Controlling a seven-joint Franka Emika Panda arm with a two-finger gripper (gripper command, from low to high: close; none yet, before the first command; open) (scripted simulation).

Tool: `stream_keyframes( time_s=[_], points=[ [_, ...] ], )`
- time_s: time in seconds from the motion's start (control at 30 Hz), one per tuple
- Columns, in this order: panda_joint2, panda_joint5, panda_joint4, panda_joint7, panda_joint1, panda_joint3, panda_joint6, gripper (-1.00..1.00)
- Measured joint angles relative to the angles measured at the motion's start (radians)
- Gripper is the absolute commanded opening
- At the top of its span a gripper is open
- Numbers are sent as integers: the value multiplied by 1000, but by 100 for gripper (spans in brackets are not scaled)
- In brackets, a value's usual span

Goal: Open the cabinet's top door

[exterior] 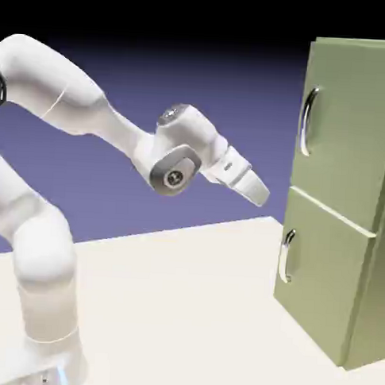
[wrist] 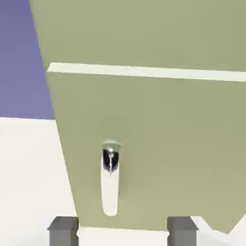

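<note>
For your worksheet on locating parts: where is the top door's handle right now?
In the exterior view, the top door's handle sits near the left edge of the top door, at the picture's upper right, above the lower door's handle and beyond the open gripper.

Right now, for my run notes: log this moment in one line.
hand: open, empty, short of cabinet | top door: shut | top handle: untouched | hand view: lower handle

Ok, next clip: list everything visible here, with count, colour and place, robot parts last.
cabinet: one, olive-green, exterior view's right, standing on the table.
top door: one, olive-green, upper panel, shut.
lower door: one, olive-green, below it, shut.
handles: two, silver, curved; upper, lower, the latter facing the hand camera.
table: one, cream.
backdrop: blue-violet.
arm: one, white, exterior view's left.
gripper: one, open, short of the cabinet, holding nothing.
</note>
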Motion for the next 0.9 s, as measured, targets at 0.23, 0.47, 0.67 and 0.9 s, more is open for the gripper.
stream_keyframes(
  time_s=[0.23, 0.47, 0.67, 0.9],
  points=[
    [253, 304, 50, -146, 213, -252, -75, 0],
    [506, 609, 99, -293, 424, -504, -151, 0],
    [722, 870, 142, -419, 609, -720, -215, 0],
    [975, 1174, 192, -565, 822, -973, -291, 0]
  ],
)
